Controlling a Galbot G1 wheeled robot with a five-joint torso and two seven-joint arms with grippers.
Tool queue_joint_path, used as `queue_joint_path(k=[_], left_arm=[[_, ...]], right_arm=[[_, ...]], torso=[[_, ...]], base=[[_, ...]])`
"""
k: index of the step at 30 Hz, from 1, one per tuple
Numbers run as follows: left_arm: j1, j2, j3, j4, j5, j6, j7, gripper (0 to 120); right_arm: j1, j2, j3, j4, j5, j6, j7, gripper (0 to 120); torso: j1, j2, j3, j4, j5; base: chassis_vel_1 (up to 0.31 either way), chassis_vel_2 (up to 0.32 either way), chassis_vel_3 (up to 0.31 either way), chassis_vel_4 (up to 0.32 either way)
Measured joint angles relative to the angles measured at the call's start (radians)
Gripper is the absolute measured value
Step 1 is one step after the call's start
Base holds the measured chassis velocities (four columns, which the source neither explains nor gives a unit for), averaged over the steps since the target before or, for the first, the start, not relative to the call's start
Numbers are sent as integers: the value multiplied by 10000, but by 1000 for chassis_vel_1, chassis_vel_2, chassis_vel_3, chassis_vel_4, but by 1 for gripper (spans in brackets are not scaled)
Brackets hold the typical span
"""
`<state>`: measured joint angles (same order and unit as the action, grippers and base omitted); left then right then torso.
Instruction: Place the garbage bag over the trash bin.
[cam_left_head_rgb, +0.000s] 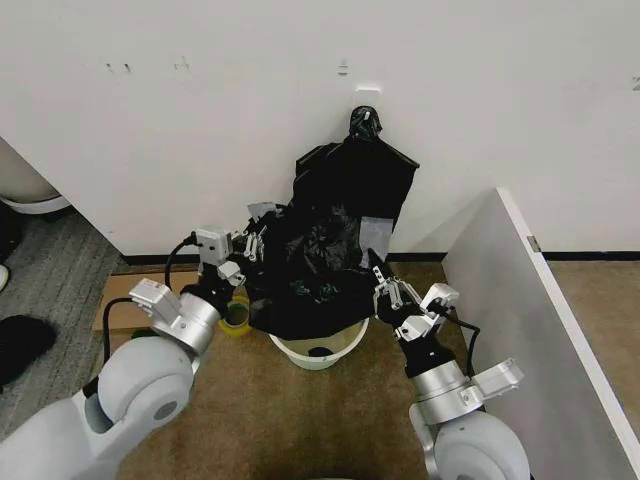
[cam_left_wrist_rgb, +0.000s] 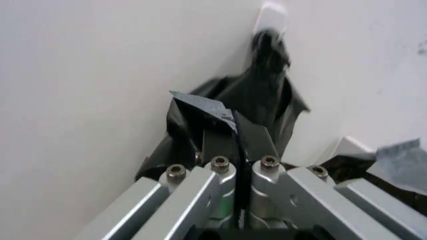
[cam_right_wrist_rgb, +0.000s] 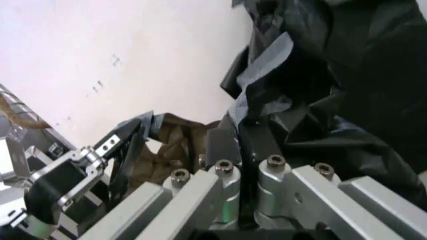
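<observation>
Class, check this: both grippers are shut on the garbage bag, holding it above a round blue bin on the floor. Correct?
Not quite: the trash bin is white, not blue, as the head view shows. The left gripper and right gripper do each pinch the garbage bag above it.

- Even, soft indoor light floods the white wall (cam_left_head_rgb: 200, 120), no glare.
- Left wrist view blurs beyond the near fingers (cam_left_wrist_rgb: 257, 145).
- The black bag (cam_left_head_rgb: 320, 260) swallows detail.

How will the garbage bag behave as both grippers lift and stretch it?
Likely floppy: the garbage bag sags in crumpled folds over the trash bin. Probably light and slippery, given its thin glossy film. The left gripper and right gripper pinch its edges.
</observation>
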<state>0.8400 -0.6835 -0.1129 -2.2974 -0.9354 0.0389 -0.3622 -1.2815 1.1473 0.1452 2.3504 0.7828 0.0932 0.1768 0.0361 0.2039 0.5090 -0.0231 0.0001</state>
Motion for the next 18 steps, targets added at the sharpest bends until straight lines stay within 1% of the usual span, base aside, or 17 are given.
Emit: queue_joint_path(k=[3, 7, 12, 15, 18], left_arm=[[-464, 5, 186, 29, -182, 11, -7, 0], [-575, -162, 353, 223, -229, -55, -3, 0], [-285, -885, 832, 926, 138, -331, 40, 0], [-116, -972, 898, 1118, 342, -415, 100, 0], [309, -971, 860, 1326, 473, -502, 135, 0]], right_arm=[[185, 86, 185, 154, 213, -21, -24, 0], [203, 81, 214, 152, 241, -17, -105, 0], [9, 163, 64, -282, -11, 109, -262, 0], [-109, 232, -56, -441, -34, 145, -296, 0], [-413, 424, -296, -951, -315, 282, -396, 0]], torso=[[0, 0, 0, 0, 1], [0, 0, 0, 1, 0], [0, 0, 0, 0, -3], [0, 0, 0, 1, -2], [0, 0, 0, 1, -1]], base=[[0, 0, 0, 0], [0, 0, 0, 0], [0, 0, 0, 0], [0, 0, 0, 0], [0, 0, 0, 0]])
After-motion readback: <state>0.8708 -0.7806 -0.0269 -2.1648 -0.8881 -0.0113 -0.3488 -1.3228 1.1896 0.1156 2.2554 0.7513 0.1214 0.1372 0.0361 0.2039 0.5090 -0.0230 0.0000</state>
